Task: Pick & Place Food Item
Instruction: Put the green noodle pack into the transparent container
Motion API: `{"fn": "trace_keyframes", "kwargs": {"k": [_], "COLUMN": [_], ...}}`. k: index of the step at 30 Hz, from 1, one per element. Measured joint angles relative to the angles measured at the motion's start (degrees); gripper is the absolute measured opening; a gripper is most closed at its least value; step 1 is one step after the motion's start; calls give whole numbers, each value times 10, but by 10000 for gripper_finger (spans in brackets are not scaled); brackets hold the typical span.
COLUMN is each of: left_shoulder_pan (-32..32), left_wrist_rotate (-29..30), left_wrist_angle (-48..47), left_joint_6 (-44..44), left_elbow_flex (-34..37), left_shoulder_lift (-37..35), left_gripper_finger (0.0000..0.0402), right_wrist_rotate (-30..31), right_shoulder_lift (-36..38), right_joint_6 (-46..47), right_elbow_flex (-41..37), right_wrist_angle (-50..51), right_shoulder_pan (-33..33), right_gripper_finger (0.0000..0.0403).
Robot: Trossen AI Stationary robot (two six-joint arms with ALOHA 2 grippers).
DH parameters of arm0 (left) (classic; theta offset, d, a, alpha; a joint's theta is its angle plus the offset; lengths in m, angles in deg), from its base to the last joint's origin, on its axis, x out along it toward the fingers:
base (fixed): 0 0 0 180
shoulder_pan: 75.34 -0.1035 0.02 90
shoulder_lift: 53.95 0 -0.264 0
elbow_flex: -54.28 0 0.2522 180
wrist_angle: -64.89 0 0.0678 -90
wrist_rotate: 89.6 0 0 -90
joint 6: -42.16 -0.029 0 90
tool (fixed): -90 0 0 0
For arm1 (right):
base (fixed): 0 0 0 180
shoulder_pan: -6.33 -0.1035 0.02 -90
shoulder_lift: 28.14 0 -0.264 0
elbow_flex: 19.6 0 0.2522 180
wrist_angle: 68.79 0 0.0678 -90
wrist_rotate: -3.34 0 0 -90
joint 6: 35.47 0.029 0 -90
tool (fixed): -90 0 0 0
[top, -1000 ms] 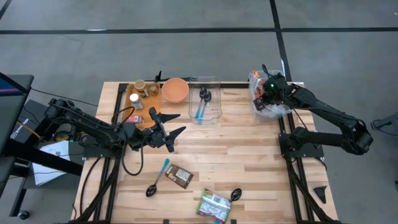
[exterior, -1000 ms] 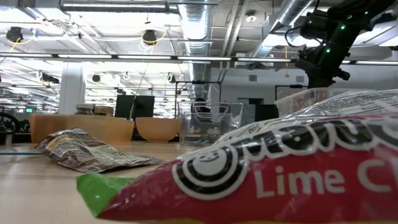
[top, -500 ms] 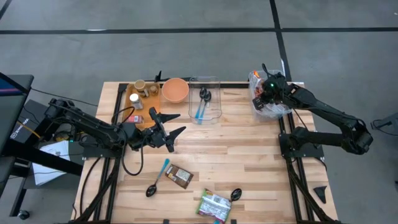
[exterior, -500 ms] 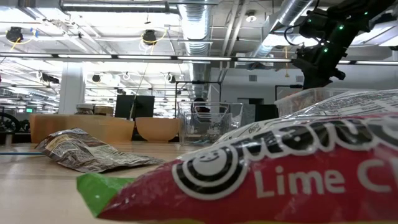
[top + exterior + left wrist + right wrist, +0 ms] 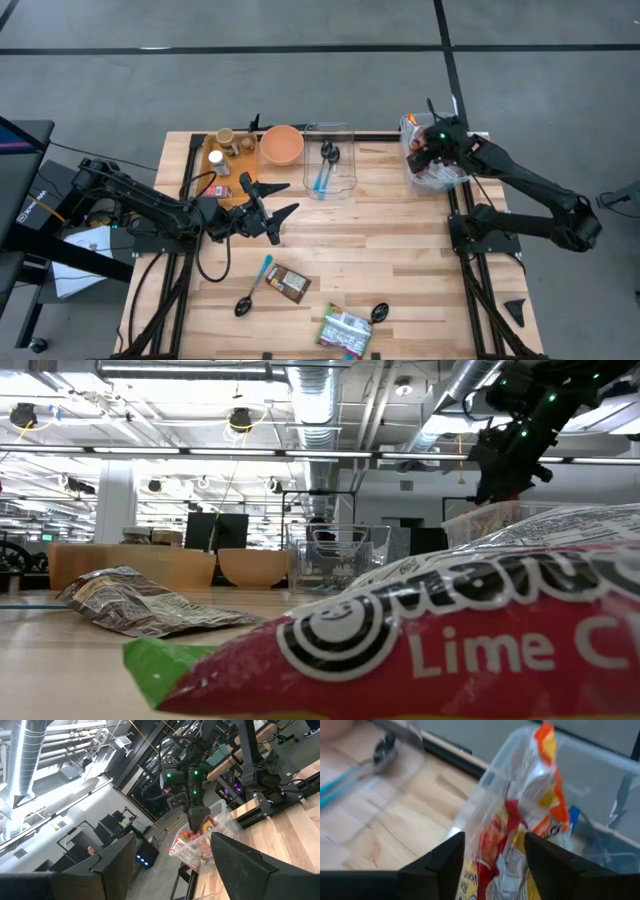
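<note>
Where the right tool [image 5: 424, 152] hangs over the far right corner of the table [image 5: 400, 260], an orange, red and yellow snack bag [image 5: 520, 827] stands in a clear plastic bin [image 5: 432, 176] with other packets. From the right wrist view, the two dark fingers [image 5: 440, 862] are parted on either side of the bag, not pressing it; they hold nothing.

Toward the middle of the far edge sits a clear container [image 5: 330, 170] with two blue-handled spoons [image 5: 321, 180] in it, next to an orange bowl [image 5: 282, 144] and a wooden tray [image 5: 222, 160] carrying small jars.

The left tool [image 5: 272, 210] waits high over the left half of the table, its fingers spread and empty.

Nearer the front lie a blue-handled spoon [image 5: 252, 288], a brown snack packet [image 5: 287, 283], a green and red chip bag [image 5: 345, 329] and a black spoon [image 5: 379, 312]. In the low view that chip bag [image 5: 440, 640] fills the foreground, with the crumpled brown packet [image 5: 140, 602] behind it.
</note>
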Motion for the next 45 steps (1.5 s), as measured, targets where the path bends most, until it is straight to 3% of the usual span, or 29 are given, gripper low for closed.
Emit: {"fn": "trace_keyframes", "kwargs": {"k": [7, 14, 20, 30, 37, 45], "left_shoulder_pan": [0, 0, 0, 0, 0, 0], "left_wrist_rotate": [0, 0, 0, 0, 0, 0], "left_wrist_angle": [0, 0, 0, 0, 0, 0], "left_joint_6": [0, 0, 0, 0, 0, 0], "left_elbow_flex": [0, 0, 0, 0, 0, 0], "left_shoulder_lift": [0, 0, 0, 0, 0, 0], "left_gripper_finger": [250, 250, 250, 250, 250, 250], "right_wrist_rotate": [-1, -51, -46, -67, -133, -136], "right_shoulder_lift": [71, 145, 175, 176, 151, 112], "right_joint_6": [-2, -14, -6, -6, -68, -119], "right_elbow_flex": [0, 1, 1, 1, 1, 1], "right_wrist_angle": [-13, -22, -17, 7, -1, -8], "right_shoulder_pan": [0, -45, -94, -155, -230, -316], "right_gripper_finger": [248, 249, 249, 249, 249, 249]}}
